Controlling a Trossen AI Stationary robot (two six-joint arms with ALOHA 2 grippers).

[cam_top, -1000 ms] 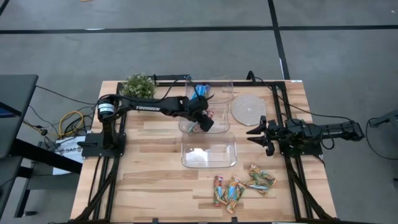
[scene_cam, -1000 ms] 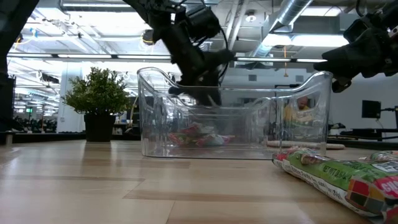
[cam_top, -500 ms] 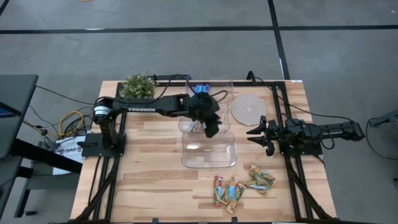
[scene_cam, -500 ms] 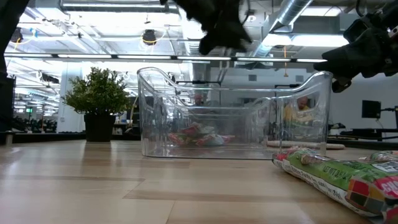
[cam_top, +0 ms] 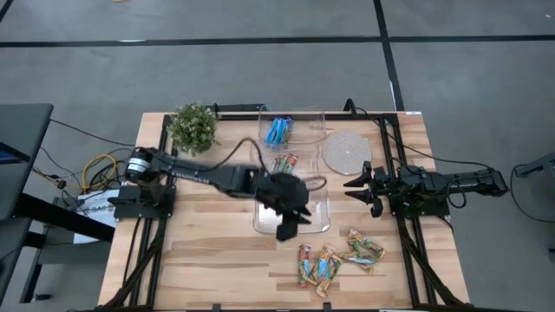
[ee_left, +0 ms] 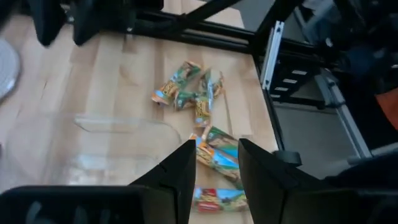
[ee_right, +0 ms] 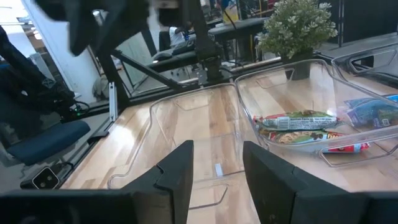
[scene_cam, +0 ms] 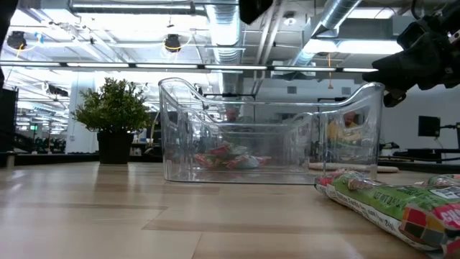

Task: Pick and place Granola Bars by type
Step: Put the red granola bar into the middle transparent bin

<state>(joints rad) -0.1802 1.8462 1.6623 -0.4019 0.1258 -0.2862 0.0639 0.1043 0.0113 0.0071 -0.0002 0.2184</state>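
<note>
Several loose granola bars (cam_top: 334,260), in red-green-orange and tan-orange wrappers, lie flat on the table near its near edge; they also show in the left wrist view (ee_left: 186,87). Blue bars (cam_top: 277,130) lie in the far clear tub (cam_top: 312,117). Red-green bars (cam_top: 284,162) lie in the middle tub (ee_right: 249,112). My left gripper (cam_top: 285,229) is open and empty above the near tub's (cam_top: 321,212) near rim, short of the loose bars; its fingers (ee_left: 180,177) show apart. My right gripper (cam_top: 351,185) is open and waits at the table's right side.
A potted plant (cam_top: 192,126) stands at the far left. A round white disc (cam_top: 343,152) lies at the far right. Black frame rails (cam_top: 403,234) run along both sides of the table. One bar (scene_cam: 402,205) lies close in the low view.
My left gripper has risen out of the middle tub and gone toward the table's near edge, over the near tub and toward the loose bars. The bars in the tubs and on the table have stayed where they were.
</note>
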